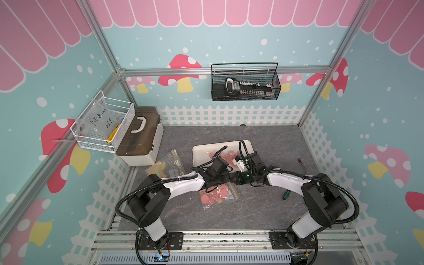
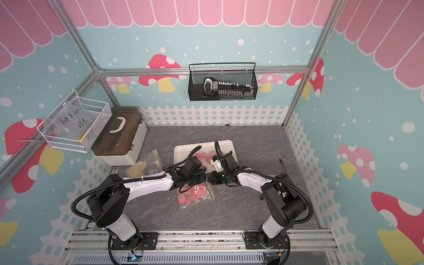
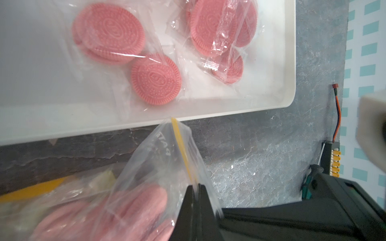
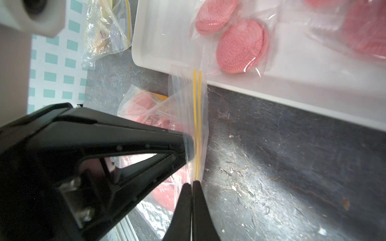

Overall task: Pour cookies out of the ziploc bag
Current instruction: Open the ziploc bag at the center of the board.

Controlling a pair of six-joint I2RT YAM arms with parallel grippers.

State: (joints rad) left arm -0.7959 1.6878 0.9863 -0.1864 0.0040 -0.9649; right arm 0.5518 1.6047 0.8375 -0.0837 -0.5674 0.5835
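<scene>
The white tray point(image 1: 199, 149) sits on the grey table point(image 1: 275, 149) and holds a loose scatter of pink cookies point(image 3: 156, 78), several of them sealed in clear wrappers; in both top views the wrists hide part of them. On the robot's side of the tray lies the clear ziploc bag point(image 1: 218, 195), bulging with many more pink discs. Its body rests on the table and its yellow-striped mouth is raised toward the tray's near rim. A second clear bag point(image 1: 165, 165) with tan cookies lies left of the tray, apart from it, near a box with a brown lid point(image 1: 140, 137). A white wire basket point(image 1: 105, 128) on the left wall holds a clear sleeve with handwriting, and a black mesh basket point(image 1: 245, 85) on the back wall holds a black tool case. The left gripper point(image 3: 195, 188) has its jaws pressed together, with the bag's film pinched between them just beside the yellow strip. The right gripper point(image 4: 191, 185) is equally tight, its tips meeting on the end of that strip. In the right wrist view the left gripper's fingers point(image 4: 167, 137) clamp the film close by, on the same mouth edge.
</scene>
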